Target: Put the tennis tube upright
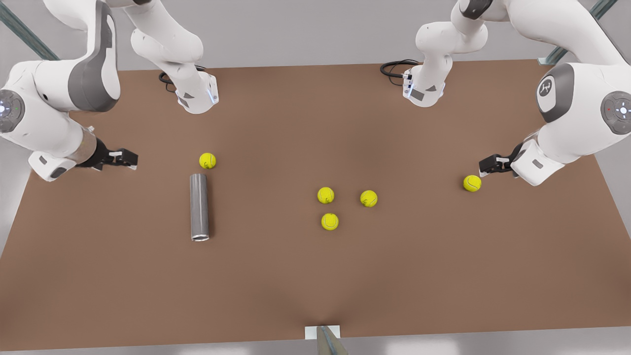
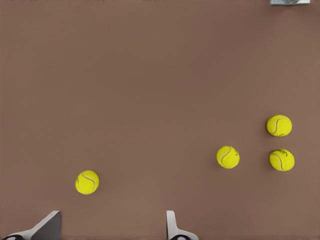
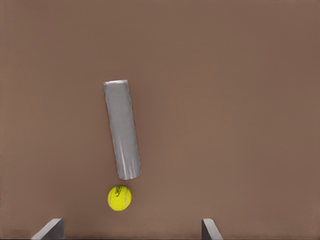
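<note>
Presently on view, itemised:

Table (image 1: 315,276): brown top, both arms mounted at its far edge.

Tennis tube (image 1: 199,207): dark-grey metallic cylinder lying flat on the table, on the front view's left. It runs near to far, with the lighter-rimmed hollow end toward the near edge. Seen also from the right wrist (image 3: 122,129).

Ball by the tube (image 1: 207,160): yellow, just beyond the tube's far end, apparently a little apart from it; seen from the right wrist as well (image 3: 119,198).

Cluster of three balls (image 1: 329,203): mid-table, well apart from the tube, none touching another; seen from the left wrist too (image 2: 279,142).

Lone ball (image 1: 472,183): on the front view's right; from the left wrist (image 2: 87,182).

Right gripper (image 1: 125,159): on the front view's left, above the table, to the left of the tube's far end; fingers (image 3: 50,229) spread, holding nothing.

Left gripper (image 1: 488,165): on the front view's right, just beside the lone ball; fingers (image 2: 171,226) spread, empty.
</note>
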